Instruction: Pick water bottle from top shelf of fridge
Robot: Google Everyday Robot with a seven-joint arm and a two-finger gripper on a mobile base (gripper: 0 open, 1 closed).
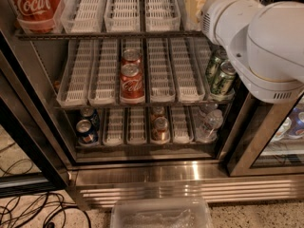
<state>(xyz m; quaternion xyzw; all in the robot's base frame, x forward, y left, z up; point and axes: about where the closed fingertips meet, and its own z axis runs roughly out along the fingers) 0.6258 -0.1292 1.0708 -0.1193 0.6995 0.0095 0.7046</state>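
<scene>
The fridge [156, 179] stands open before me. Its top shelf [123, 32] holds white slotted lane trays. At the shelf's right end stands the pale clear lower part of the water bottle [192, 8]. A strip of red shows at its top, and the rest is cut off by the frame's edge. My white arm [256, 37] reaches in from the right and covers the bottle's right side. My gripper is partly in view, past the arm's end near the top of the frame.
A red Coca-Cola can [35, 6] stands at the top shelf's left. The middle rack holds two red cans [131, 80] and green cans [222, 77]. The bottom rack has cans and a small clear bottle [209, 125]. A plastic bin [161, 215] and cables [33, 210] lie on the floor.
</scene>
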